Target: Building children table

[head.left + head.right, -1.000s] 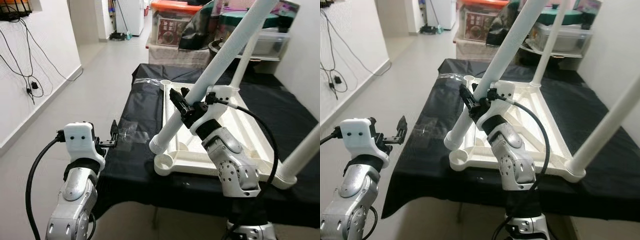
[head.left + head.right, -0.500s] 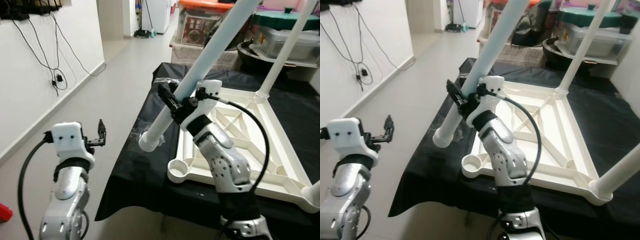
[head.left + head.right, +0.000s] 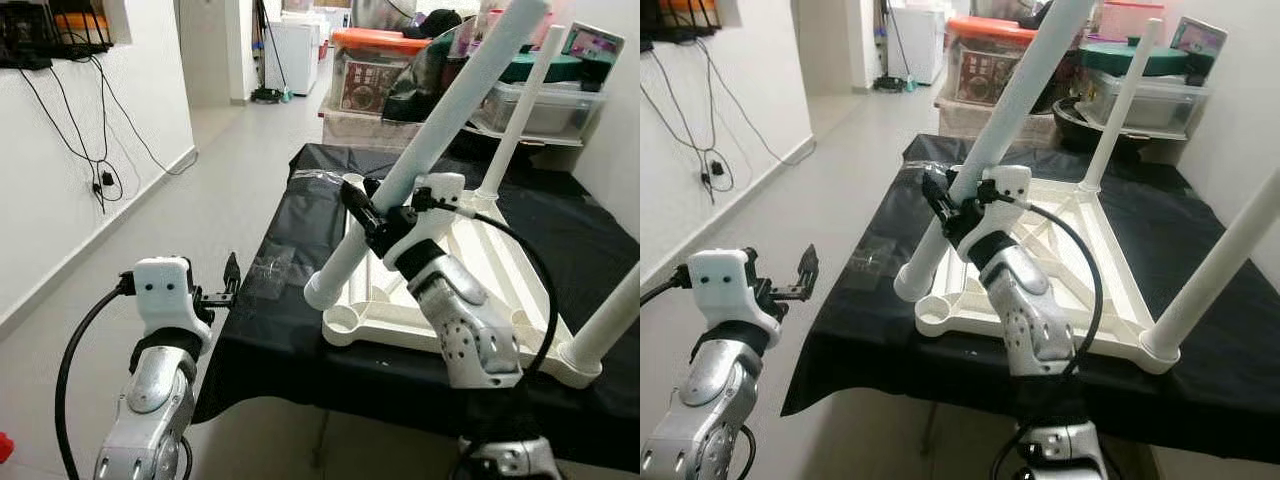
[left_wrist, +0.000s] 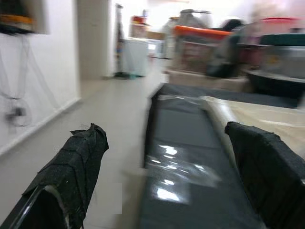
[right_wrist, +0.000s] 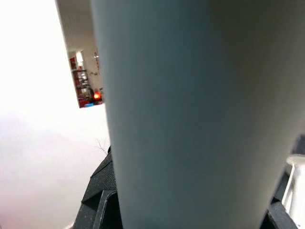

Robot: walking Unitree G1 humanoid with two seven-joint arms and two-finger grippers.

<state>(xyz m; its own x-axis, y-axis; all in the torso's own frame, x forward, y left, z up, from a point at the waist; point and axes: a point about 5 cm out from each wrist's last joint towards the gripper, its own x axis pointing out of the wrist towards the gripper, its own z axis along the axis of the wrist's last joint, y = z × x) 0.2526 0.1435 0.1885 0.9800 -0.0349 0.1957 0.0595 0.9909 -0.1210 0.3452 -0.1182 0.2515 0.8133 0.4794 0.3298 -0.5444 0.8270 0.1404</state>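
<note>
White table leg (image 3: 440, 130), tilted, clamped between the closed fingers of the right gripper (image 3: 372, 212); its lower open end hangs just above the near-left corner socket of the upturned white tabletop (image 3: 1090, 270). Two further legs stand in the tabletop's far and near-right corners. The tabletop lies on a black cloth (image 3: 290, 330) covering a bench. Left gripper (image 3: 228, 282), fingers spread wide and empty, hovers off the cloth's left edge over the tiled floor (image 3: 210, 190). Behind the bench, lidded storage boxes (image 3: 372, 65); contents indistinct. The leg's top is cut off.
</note>
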